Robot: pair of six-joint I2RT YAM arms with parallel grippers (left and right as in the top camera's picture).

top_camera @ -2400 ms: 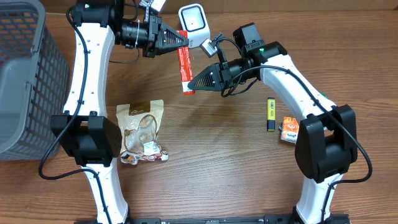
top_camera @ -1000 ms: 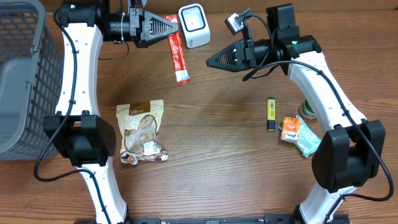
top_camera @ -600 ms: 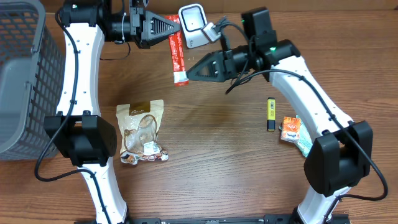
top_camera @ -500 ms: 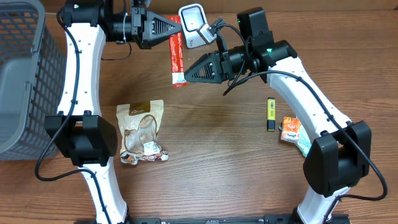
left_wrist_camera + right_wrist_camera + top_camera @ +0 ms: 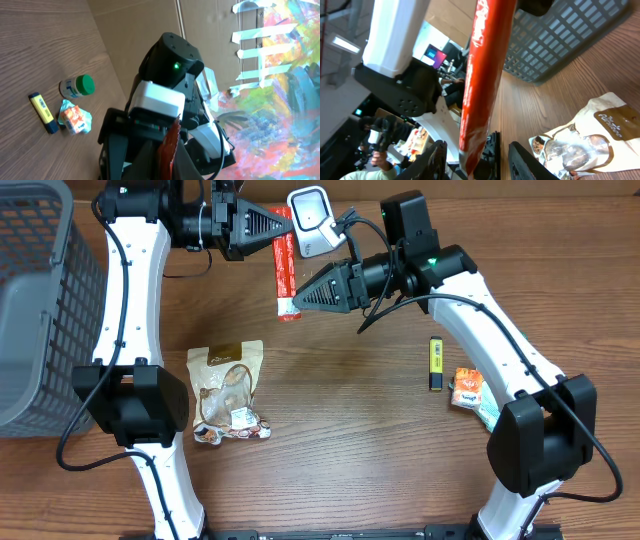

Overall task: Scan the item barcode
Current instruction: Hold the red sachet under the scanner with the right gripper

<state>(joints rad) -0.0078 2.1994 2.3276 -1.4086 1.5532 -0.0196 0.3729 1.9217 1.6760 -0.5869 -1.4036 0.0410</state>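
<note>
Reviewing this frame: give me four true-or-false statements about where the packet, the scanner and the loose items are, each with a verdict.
1. The left gripper is shut on the top end of the red packet. True.
2. The right gripper holds the yellow highlighter. False: the highlighter lies on the table, and the gripper's open fingers flank the packet's lower end.
3. The white barcode scanner sits just beside the packet's top end. True.
4. The brown snack bag is inside the grey basket. False: it lies on the table, outside the basket.
</note>
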